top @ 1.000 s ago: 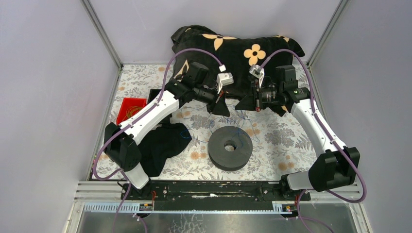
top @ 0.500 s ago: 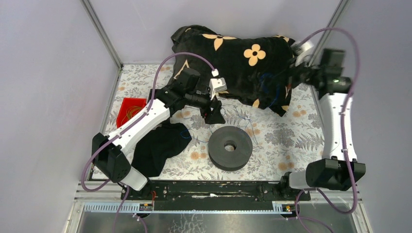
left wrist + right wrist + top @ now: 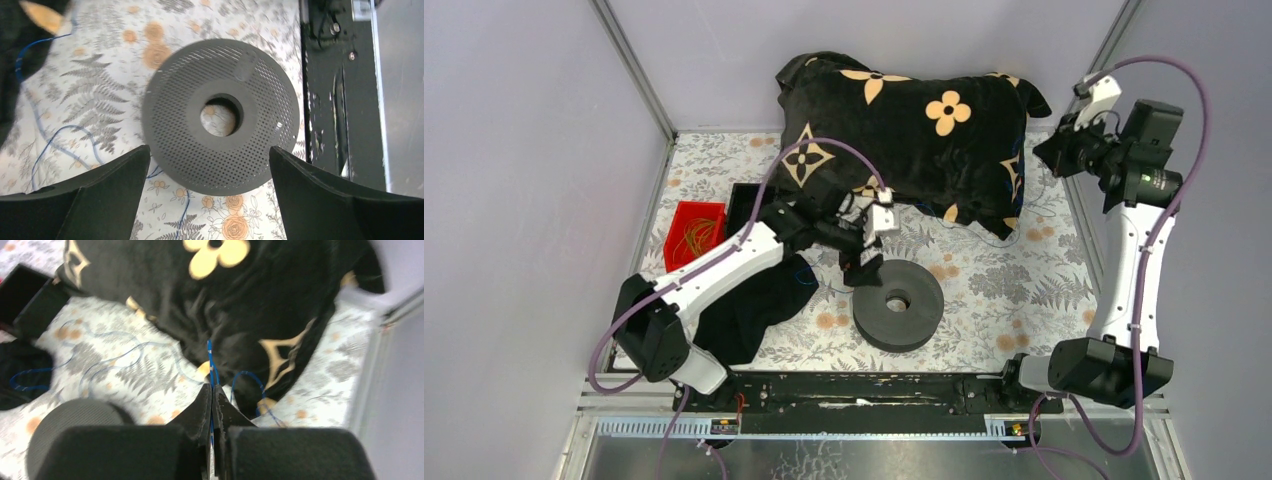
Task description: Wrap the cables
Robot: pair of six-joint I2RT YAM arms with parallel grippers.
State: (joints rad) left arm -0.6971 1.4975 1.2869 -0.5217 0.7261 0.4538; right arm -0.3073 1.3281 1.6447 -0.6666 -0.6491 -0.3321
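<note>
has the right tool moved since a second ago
Yes. The right tool has swung away from the black spool, going right and toward the far corner, now beside the right end of the pillow, shut on a blue cable.

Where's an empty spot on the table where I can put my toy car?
Bare floral cloth lies between the spool and the right arm, and in the far-left corner beyond the red tray. Crowded left of the spool: left gripper, black cloth, blue cables.

The cables point(image 3: 210, 360) are blue, the tablecloth point(image 3: 1014, 290) floral grey-and-orange, the cushion point(image 3: 894, 110) black with tan flowers.
</note>
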